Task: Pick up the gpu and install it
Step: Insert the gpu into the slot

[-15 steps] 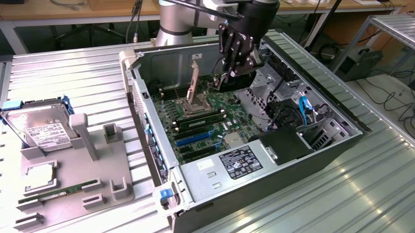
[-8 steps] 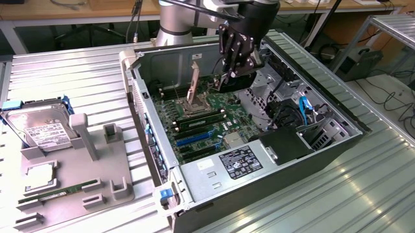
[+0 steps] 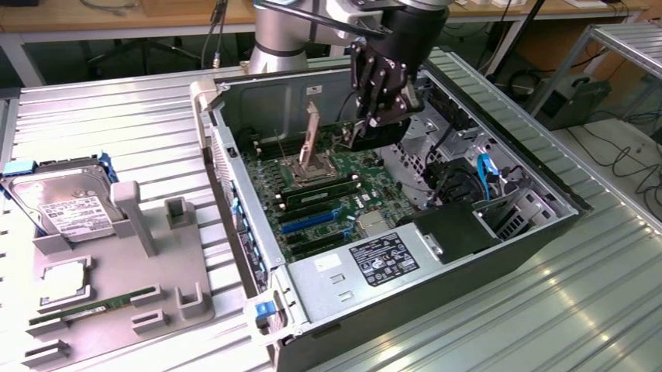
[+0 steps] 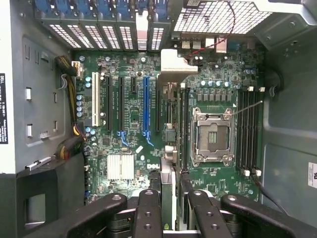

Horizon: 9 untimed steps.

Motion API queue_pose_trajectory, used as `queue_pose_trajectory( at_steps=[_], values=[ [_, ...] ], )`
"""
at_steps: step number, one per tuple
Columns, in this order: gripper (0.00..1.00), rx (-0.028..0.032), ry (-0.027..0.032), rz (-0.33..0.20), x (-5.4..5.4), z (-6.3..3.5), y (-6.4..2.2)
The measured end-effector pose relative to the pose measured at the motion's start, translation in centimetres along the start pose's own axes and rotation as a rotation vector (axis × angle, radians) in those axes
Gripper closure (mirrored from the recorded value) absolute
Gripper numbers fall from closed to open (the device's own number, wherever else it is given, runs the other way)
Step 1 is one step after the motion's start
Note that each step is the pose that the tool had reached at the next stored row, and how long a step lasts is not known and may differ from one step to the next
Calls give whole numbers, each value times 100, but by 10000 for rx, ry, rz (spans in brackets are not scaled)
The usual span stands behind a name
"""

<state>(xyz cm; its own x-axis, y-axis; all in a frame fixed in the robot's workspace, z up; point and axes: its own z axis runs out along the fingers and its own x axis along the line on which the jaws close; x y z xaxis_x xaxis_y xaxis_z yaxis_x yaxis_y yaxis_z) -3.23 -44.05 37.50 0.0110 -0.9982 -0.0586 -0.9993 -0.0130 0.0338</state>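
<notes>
Gpu [image 4: 168, 188] hangs on edge above the inside of the open computer case [image 3: 538, 232], clamped between the gripper's [image 4: 171, 218] black fingers [image 4: 147, 213], which press its two flat faces from either side; in the wrist view the card is seen along its thin edge, with its beige metal bracket [image 4: 174, 64] at the far end, towards the case's rear slot covers. In the exterior view the gripper [image 3: 380, 116] points straight down into the case with the dark card [image 3: 374, 133] just below its fingertips, clear of the motherboard [image 3: 321, 209] on the case floor. The card hovers over the board between the CPU socket [image 4: 212, 136] and the long blue expansion slot [image 4: 146, 104], not seated in any slot. The silver arm [image 3: 284, 31] rises behind the case, its wrist bent over the case's upper edge. Outside the case, on the exterior view's left, a grey holder tray [image 3: 124, 271] carries a hard drive [image 3: 67, 205] with a white label and a slim green RAM stick [image 3: 93, 306]
</notes>
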Motion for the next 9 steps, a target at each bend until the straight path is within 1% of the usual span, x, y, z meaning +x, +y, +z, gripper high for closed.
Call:
queue_pose_trajectory(
  at_steps=[9],
  values=[
    [74,1,-1,-1,43,11,0]
  ],
)
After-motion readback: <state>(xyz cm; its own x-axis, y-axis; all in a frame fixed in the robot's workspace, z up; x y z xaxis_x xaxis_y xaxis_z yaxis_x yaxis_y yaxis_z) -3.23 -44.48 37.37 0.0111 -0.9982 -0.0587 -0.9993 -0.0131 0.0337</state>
